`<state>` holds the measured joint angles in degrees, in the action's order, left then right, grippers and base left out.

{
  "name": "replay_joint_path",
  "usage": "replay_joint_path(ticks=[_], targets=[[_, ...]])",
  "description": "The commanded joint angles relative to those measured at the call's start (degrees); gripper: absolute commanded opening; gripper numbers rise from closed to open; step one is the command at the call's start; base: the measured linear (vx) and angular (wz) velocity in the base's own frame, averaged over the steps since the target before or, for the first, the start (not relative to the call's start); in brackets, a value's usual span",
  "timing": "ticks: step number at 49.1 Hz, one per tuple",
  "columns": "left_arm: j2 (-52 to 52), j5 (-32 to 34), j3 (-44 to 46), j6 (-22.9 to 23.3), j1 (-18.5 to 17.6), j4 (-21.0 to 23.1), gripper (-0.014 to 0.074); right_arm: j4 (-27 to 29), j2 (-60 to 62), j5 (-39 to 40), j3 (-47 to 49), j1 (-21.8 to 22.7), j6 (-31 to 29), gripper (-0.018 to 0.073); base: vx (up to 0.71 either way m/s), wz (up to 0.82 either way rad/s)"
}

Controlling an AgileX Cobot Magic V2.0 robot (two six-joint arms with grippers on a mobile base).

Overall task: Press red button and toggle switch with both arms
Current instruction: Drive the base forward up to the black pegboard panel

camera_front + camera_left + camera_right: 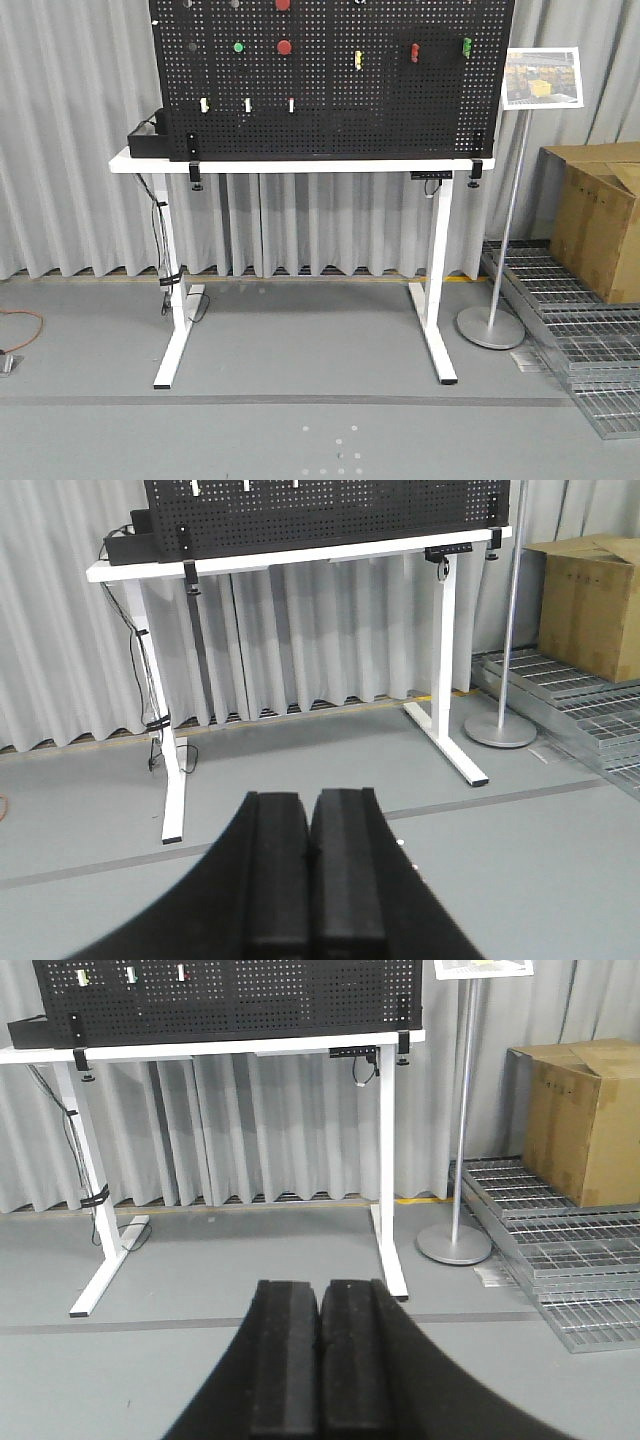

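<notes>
On the black pegboard [330,110], round red button [284,47], left gripper [312,815] and right gripper [320,1300] both closed.

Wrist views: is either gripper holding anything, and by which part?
Nothing held. The left gripper and right gripper are both shut, jaws pressed together with nothing between, far from the black perforated board.

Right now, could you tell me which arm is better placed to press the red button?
Left, tentatively: the red button sits left of centre on the pegboard. Left gripper and right gripper are both shut, far from it.
</notes>
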<state>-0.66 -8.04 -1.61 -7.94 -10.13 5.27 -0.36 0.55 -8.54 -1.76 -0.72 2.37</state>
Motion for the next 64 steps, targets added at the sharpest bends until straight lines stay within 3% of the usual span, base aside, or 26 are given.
replay_joint_path(ticks=[1,41,64], targets=[[-0.9,4.8,-1.9,0.4,0.1,0.0,0.0002,-0.6,0.9,5.0,-0.7,0.4,-0.2,-0.0003,0.0,-0.01],[-0.9,4.8,-1.9,0.4,0.1,0.0,0.0002,-0.6,0.9,5.0,-0.7,0.4,-0.2,-0.0003,0.01,0.0],[-0.9,4.8,-1.9,0.4,0.1,0.0,0.0002,-0.6,0.9,5.0,-0.7,0.4,-0.2,-0.0003,0.24,-0.06]])
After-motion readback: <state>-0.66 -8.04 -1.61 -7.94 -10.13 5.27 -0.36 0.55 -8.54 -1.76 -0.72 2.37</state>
